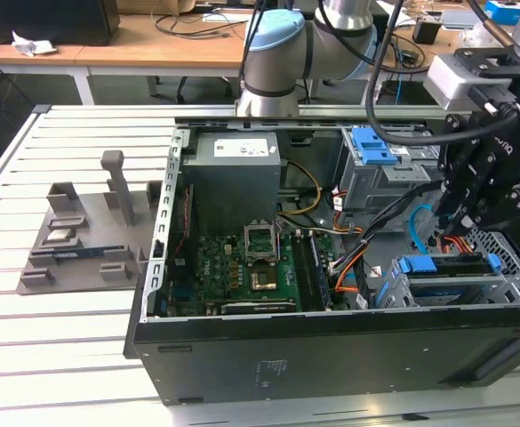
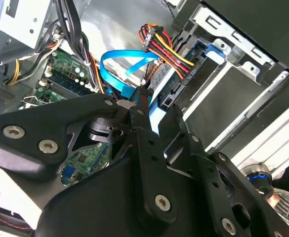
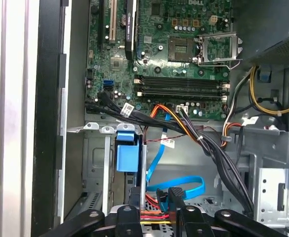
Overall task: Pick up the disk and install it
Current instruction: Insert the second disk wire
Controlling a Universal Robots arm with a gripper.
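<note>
My white slatted worktop (image 1: 82, 356) carries a large open black desktop computer case (image 1: 331, 356), lying on its side with the green motherboard (image 1: 242, 267) exposed. At the exterior view's left, apart from the case, sits a grey plastic fixture tray (image 1: 82, 240). Inside the case, a grey power-supply box (image 1: 237, 173) lies beyond the motherboard. My black gripper (image 1: 460, 218) hangs over the case's drive corner at the exterior view's right, above the metal drive cage (image 1: 446, 285). The flat disk in its blue carrier bracket (image 1: 442, 265) sits slotted in that cage, just beneath me. My fingers (image 2: 143, 106) stand half open over blue and red cables (image 2: 134, 69), gripping nothing.
</note>
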